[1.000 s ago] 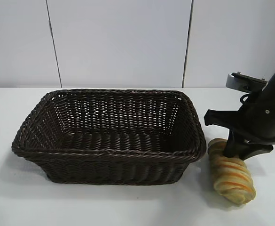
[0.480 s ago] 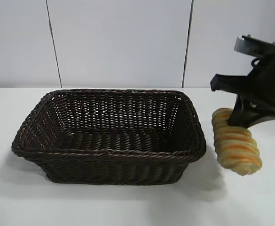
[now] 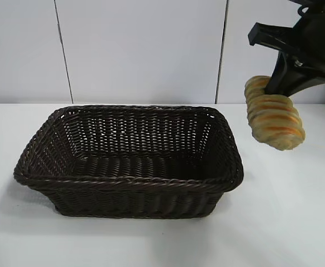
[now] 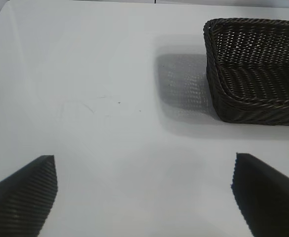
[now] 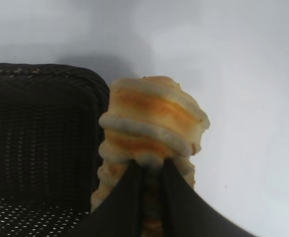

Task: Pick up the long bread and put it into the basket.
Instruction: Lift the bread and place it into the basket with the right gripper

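The long bread (image 3: 275, 122) had left the table and hung in the air to the right of the basket (image 3: 130, 182), above the level of its braided rim; a second before it had lain on the white table (image 3: 295, 222) just beside the basket's right wall, and half a second before it was only partly raised. The right gripper (image 3: 274, 90) held it, fingers pinched narrowly into the ridges near its middle, so the loaf tilted with its front end lower. In the right wrist view the loaf (image 5: 151, 131) sat beside the basket's corner (image 5: 45, 143), not yet over the opening. The lift therefore looked finished; what seemed to remain was carrying it sideways over the basket and letting go. The left gripper (image 4: 144, 190) hung parked, spread wide over bare table near the basket's left end.
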You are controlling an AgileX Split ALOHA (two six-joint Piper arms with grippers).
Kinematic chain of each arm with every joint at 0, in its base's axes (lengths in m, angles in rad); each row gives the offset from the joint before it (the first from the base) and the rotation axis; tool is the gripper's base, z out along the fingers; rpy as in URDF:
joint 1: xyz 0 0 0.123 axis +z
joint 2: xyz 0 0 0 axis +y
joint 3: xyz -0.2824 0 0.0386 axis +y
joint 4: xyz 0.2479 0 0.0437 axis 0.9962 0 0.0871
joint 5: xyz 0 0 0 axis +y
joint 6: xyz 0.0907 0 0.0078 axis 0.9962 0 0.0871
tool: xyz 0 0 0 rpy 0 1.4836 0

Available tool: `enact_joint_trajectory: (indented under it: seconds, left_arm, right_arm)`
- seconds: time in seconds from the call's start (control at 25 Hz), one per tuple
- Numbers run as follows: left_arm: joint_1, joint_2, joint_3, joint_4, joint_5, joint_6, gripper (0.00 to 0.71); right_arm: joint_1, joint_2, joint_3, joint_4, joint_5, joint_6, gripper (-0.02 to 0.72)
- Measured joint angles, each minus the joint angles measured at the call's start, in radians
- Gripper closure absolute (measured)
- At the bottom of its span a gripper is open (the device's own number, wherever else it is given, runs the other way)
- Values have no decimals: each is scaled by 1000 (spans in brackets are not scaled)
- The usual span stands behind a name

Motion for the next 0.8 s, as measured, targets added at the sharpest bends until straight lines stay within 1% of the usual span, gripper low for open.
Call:
enact_joint_trajectory:
  seconds: [0.16, 0.24, 0.28, 0.36, 0.44, 0.52, 0.6, 0.64, 0.72, 0.76, 0.8]
  left_arm:
    - [0, 0, 0, 0, 0, 0, 16]
    - [0, 0, 0, 0, 0, 0, 16]
    - [0, 0, 0, 0, 0, 0, 16]
    - [0, 0, 0, 0, 0, 0, 16]
    - [0, 0, 0, 0, 0, 0, 16]
    - [0, 0, 0, 0, 0, 0, 16]
    - [0, 0, 0, 0, 0, 0, 16]
    - [0, 0, 0, 0, 0, 0, 16]
    - [0, 0, 0, 0, 0, 0, 16]
    - [0, 0, 0, 0, 0, 0, 16]
    - [0, 0, 0, 0, 0, 0, 16]
  right_arm:
    - [89, 95, -126, -1, 36, -9, 638]
    - [139, 148, -197, -13, 57, -28, 638]
    - [168, 178, -236, -22, 71, -49, 638]
    - [221, 237, -308, -36, 91, -112, 638]
    - [262, 287, -377, -46, 103, -214, 638]
    - [294, 333, -428, -49, 104, -334, 638]
    - [320, 377, -466, -52, 100, -480, 638]
    - [331, 396, -475, -53, 96, -542, 638]
    - [348, 426, -482, -53, 73, -681, 638]
    - [357, 442, -483, -53, 65, -737, 638]
    - [363, 454, -483, -53, 63, -775, 638]
